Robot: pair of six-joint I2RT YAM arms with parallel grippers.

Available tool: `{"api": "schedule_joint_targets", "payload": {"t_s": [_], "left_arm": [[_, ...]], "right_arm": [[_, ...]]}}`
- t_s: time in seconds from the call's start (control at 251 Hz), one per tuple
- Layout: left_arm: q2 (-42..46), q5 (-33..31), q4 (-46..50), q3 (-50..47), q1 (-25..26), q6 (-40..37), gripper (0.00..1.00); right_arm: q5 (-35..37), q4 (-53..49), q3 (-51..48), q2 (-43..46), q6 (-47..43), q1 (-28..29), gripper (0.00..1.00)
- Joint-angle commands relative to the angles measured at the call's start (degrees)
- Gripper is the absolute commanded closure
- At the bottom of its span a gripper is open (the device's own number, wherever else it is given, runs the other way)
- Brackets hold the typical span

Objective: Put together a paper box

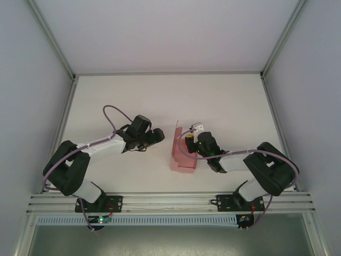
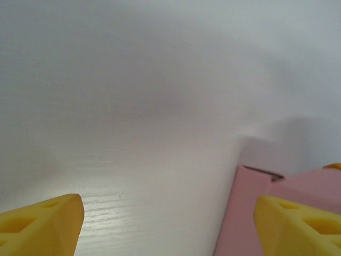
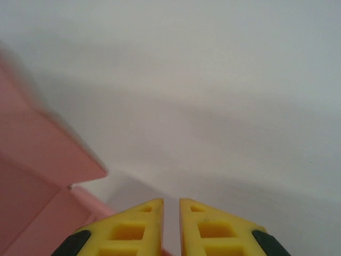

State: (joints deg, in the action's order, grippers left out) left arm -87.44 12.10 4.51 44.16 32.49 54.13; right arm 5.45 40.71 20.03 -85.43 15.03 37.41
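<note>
Box [image 1: 183, 152] mid-table [image 1: 160, 101] toward the near edge, long axis near-to-far: right gripper [image 3: 171, 205] closest at its right side, jaws a slit apart, hold on card unclear; left gripper [image 2: 168, 208] apart to its left, jaws spread, empty

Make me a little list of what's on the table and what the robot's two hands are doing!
Table: white
Paper box: pink card, partly folded, one flap sticking up, lying between the two arms
Left hand: open wide, just left of the box, holding nothing
Right hand: almost closed, at the box's right side; can't tell if it pinches the card
Box finished: not yet
</note>
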Motion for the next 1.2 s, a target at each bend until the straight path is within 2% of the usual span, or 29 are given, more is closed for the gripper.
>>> {"api": "schedule_joint_targets", "payload": {"t_s": [0.0,0.052,0.136,0.219,0.287,0.351,0.387,0.427,0.451,0.511,0.575,0.607,0.674,0.718,0.77,0.806,0.902,0.946,1.022,1.197], "left_arm": [[-2.65,2.99,-7.59,-1.45,-0.68,1.38,0.17],[-3.14,3.62,-8.64,-1.19,-0.64,1.19,0.18],[-2.8,2.93,-7.2,-0.15,-0.68,-0.08,0.18],[-1.25,0.84,-3.64,0.78,-0.67,-1.84,0.17],[0.5,-0.75,-0.93,1.17,-0.69,-3.76,0.15],[2.48,-2.51,1.59,1.27,-0.7,-5.55,0.12],[3.71,-3.56,3.35,1.37,-0.71,-6.67,0.1],[5.28,-4.63,4.7,1.46,-0.67,-8.08,0.03],[6.32,-5.34,5.72,1.53,-0.67,-9.21,0.01],[9.39,-7.25,8.37,1.59,-0.67,-11.26,0.0],[13.03,-9.99,11.8,1.92,-0.67,-13.22,0.0],[14.72,-11.23,13.86,2.27,-0.7,-14.03,0.0],[17.92,-11.89,17.04,2.77,-0.67,-16.26,0.0],[19.71,-11.16,17.99,2.68,-0.68,-17.31,0.0],[21.25,-10.1,18.31,2.3,-0.67,-18.41,0.0],[22.01,-10.08,18.34,1.99,-0.67,-18.58,0.0],[22.55,-11.2,20.23,1.8,-0.59,-18.9,0.0],[22.53,-11.48,21.25,1.97,-0.67,-18.98,0.0],[22.77,-11.28,21.65,1.87,-0.68,-18.91,0.0],[23.28,-9.68,21.13,1.89,-0.69,-20.12,0.0]], "right_arm": [[-1.84,-1.98,0.08,0.64,0.37,0.87,0.86],[-2.03,-2.72,0.36,0.42,0.74,1.04,0.86],[-2.11,-3.3,0.18,1.06,0.97,1.1,0.8],[-1.67,-6.25,0.56,4.26,0.3,1.0,0.79],[-3.55,-9.6,1.5,7.85,-2.66,0.78,0.73],[-8.16,-15.75,3.76,11.16,-8.96,0.11,0.63],[-13.31,-19.85,5.38,12.25,-13.96,-0.65,0.56],[-18.96,-25.56,7.49,13.14,-20.28,-1.46,0.52],[-20.63,-26.87,8.07,13.35,-20.73,-2.16,0.49],[-36.65,-25.35,8.7,13.35,-25.3,-6.31,0.48],[-35.94,-24.75,10.91,12.83,-24.65,-8.6,0.41],[-38.15,-26.38,13.26,12.05,-25.56,-9.88,0.4],[-43.24,-39.57,20.91,10.51,-36.96,-11.45,0.32],[-45.92,-53.87,27.14,8.87,-50.71,-11.63,0.23],[-49.64,-72.52,34.69,5.69,-69.68,-12.77,0.18],[-52.32,-81.94,39.73,2.81,-78.69,-14.81,0.13],[-57.97,-96.86,52.17,-5.96,-89.3,-19.81,0.1],[-58.44,-105.81,57.48,-10.06,-97.17,-19.94,0.12],[-57.8,-115.22,64.38,-15.82,-103.68,-18.47,0.14],[-54.93,-117.13,69.93,-22.42,-104.38,-16.05,0.16]]}}
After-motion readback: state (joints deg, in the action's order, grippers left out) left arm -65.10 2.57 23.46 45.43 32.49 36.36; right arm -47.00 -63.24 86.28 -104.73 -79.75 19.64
